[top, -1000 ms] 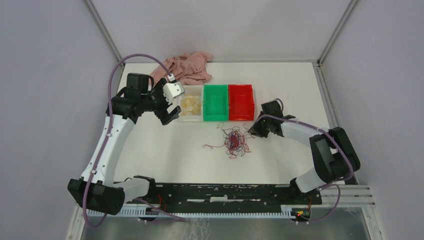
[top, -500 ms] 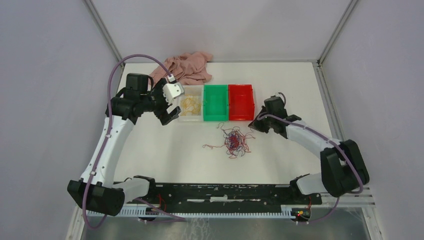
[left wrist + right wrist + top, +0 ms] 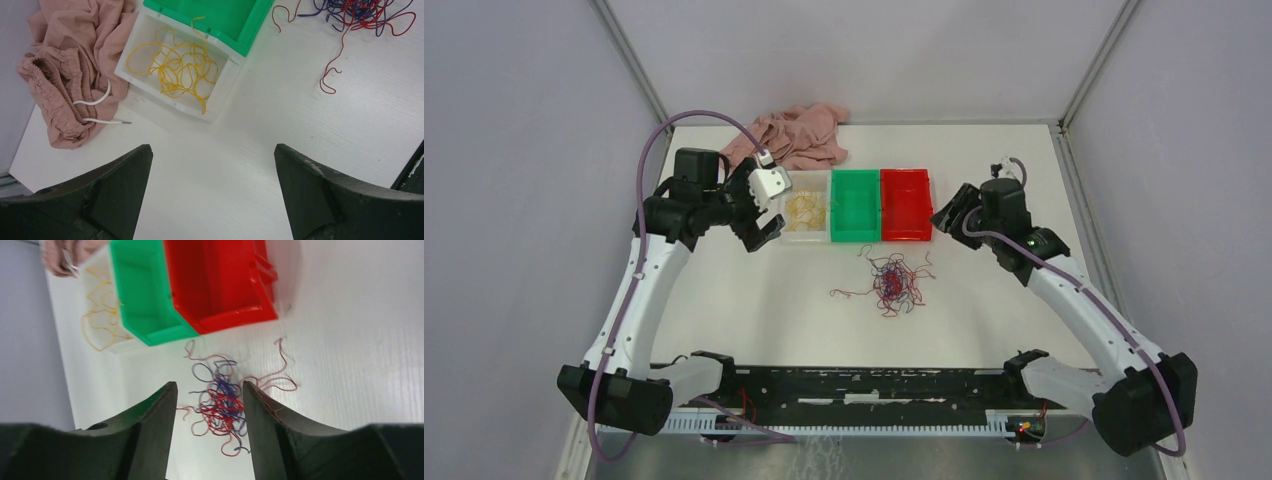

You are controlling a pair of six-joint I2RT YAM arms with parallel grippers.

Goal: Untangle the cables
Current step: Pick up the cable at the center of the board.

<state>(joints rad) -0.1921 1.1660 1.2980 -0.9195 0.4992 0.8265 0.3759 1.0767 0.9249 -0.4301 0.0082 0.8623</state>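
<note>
- Red and purple strands are lying knotted in a tangle (image 3: 896, 283) on the tabletop (image 3: 754, 310) in the top view. It is sitting just in front of the green bin (image 3: 855, 205) and the red bin (image 3: 905, 203). Yellow cables (image 3: 806, 211) are sitting in the white bin (image 3: 809, 239) at the left of the row.
- Also from above, the right gripper (image 3: 946, 215) is hovering beside the red bin's right end. The tangle is lying to its left and toward the near edge. The left gripper (image 3: 772, 208) is hanging at the white bin's left side, well apart from the tangle, so the right arm is looking like the nearer one. The tangle is showing no clear long axis, only a loose red strand trailing leftward.
- In the left wrist view, the left gripper (image 3: 212, 150) is standing wide apart and holding nothing. Beyond it the yellow cables (image 3: 180, 70) are coiling inside the white bin (image 3: 225, 85). The garment (image 3: 65, 75) with its drawstring (image 3: 95, 100) is lying to the left. The tangle (image 3: 360, 12) is peeking in at the top right corner.
- In the right wrist view, the right gripper (image 3: 210, 387) is standing with its jaws apart and nothing clamped between them. The tangle (image 3: 222, 402) is showing through the gap, lying on the tabletop ahead of the gripper, on the near side of the bins.
- No brand, label or readable writing is showing in any view.
</note>
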